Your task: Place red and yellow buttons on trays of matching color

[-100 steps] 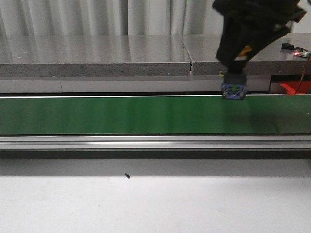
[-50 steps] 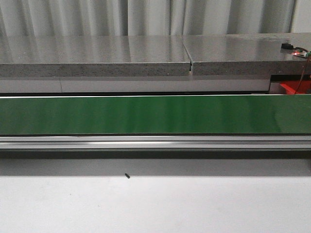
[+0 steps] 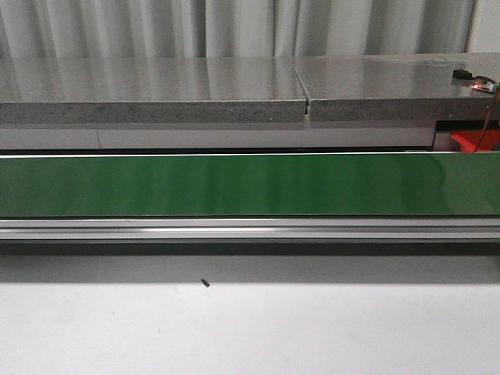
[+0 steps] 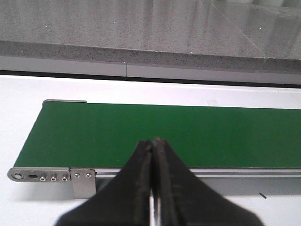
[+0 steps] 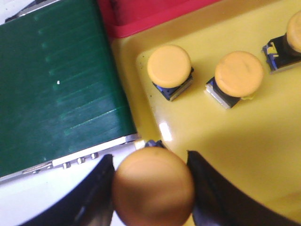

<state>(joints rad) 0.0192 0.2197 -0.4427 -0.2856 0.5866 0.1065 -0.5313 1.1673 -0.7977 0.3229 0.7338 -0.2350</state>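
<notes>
In the right wrist view my right gripper [image 5: 153, 188] is shut on a yellow button [image 5: 153, 185], held over the near edge of the yellow tray [image 5: 221, 136]. Three more yellow buttons lie in that tray: one [image 5: 169, 67], a second [image 5: 238, 73] and a third [image 5: 294, 37] at the frame edge. A corner of the red tray [image 5: 141, 16] shows beyond the yellow one. My left gripper [image 4: 154, 142] is shut with nothing between its fingers, hovering over the near edge of the green conveyor belt [image 4: 155, 136]. Neither gripper shows in the front view.
The green belt [image 3: 234, 184] runs across the front view with a grey stone ledge [image 3: 156, 90] behind it. A red corner [image 3: 473, 141] shows at the far right. A small dark speck [image 3: 205, 283] lies on the white table in front.
The right arm, which hung over the belt's right part in the front view a second ago, has left that view. The belt stays bare.
</notes>
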